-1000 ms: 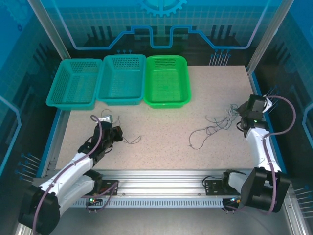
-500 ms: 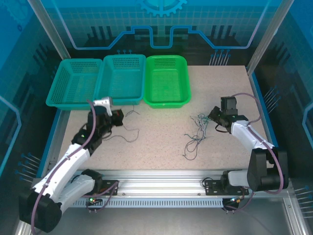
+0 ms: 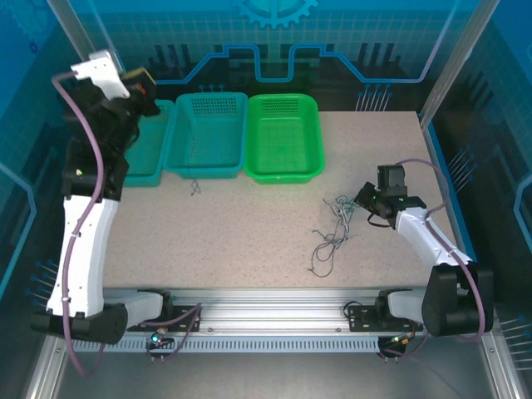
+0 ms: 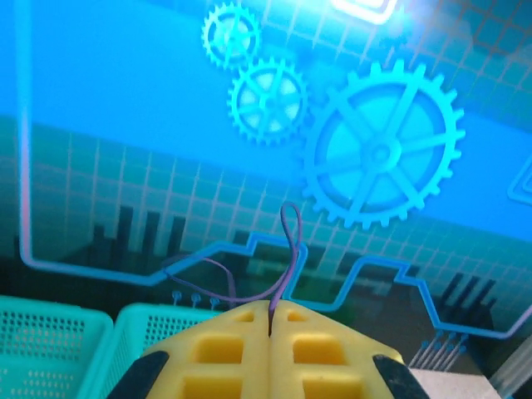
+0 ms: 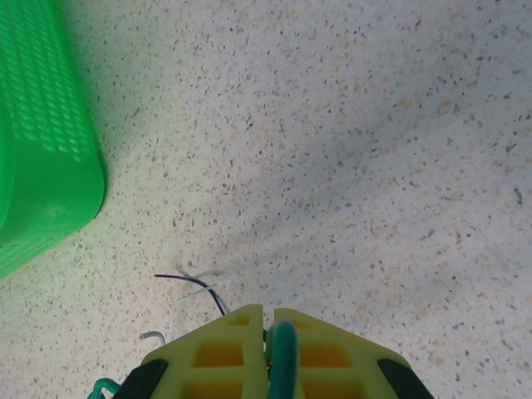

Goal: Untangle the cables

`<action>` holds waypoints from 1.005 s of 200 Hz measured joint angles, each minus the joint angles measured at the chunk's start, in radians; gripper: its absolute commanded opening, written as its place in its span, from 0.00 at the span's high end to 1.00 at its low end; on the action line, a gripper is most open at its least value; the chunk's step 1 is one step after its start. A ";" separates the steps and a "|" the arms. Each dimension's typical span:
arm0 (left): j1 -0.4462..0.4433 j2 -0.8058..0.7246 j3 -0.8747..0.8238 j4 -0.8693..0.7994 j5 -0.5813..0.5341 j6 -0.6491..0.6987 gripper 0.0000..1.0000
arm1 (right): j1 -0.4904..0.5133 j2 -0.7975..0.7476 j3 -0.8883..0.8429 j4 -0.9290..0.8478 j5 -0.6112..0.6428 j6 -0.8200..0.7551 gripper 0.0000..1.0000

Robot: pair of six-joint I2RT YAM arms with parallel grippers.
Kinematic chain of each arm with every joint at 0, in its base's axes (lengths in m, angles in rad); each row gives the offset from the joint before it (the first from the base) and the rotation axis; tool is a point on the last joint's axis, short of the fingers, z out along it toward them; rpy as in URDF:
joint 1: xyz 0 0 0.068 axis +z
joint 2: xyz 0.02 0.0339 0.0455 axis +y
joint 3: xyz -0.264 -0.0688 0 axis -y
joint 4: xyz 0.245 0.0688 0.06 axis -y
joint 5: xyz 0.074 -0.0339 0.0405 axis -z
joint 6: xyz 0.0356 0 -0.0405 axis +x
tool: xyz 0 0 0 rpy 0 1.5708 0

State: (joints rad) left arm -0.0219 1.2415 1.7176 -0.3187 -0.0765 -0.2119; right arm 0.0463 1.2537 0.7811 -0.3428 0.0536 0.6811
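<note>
My left gripper is raised high over the left baskets. Its yellow fingers are shut on one thin dark purple cable, which loops up from the tips. In the top view that cable hangs down to the table in front of the middle basket. The other cables lie in a loose tangle at the right middle of the table. My right gripper sits low at the tangle's right end. It is shut on a green cable, with dark and white cable ends beside it.
Three baskets stand in a row at the back: a teal one partly behind my left arm, a teal one in the middle and a green one. The green basket's corner is left of my right gripper. The rail runs along the near edge.
My left arm has risen from the table to high over the baskets, pulling one cable away. My right gripper moved left with the tangle, then stayed put.
</note>
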 measured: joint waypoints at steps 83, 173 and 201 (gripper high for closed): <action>0.143 0.285 0.609 -0.066 0.005 0.085 1.00 | 0.034 0.068 0.099 -0.047 -0.030 0.000 1.00; 0.282 0.381 0.549 -0.040 0.130 -0.020 1.00 | 0.082 0.117 0.160 -0.077 -0.033 0.001 1.00; 0.274 0.082 0.011 -0.038 0.132 -0.076 1.00 | 0.116 0.135 0.162 -0.077 -0.035 0.008 1.00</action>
State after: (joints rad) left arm 0.2516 1.3235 1.7290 -0.3569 0.0555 -0.2874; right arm 0.1627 1.3884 0.9428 -0.4194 0.0181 0.6891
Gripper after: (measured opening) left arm 0.057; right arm 0.060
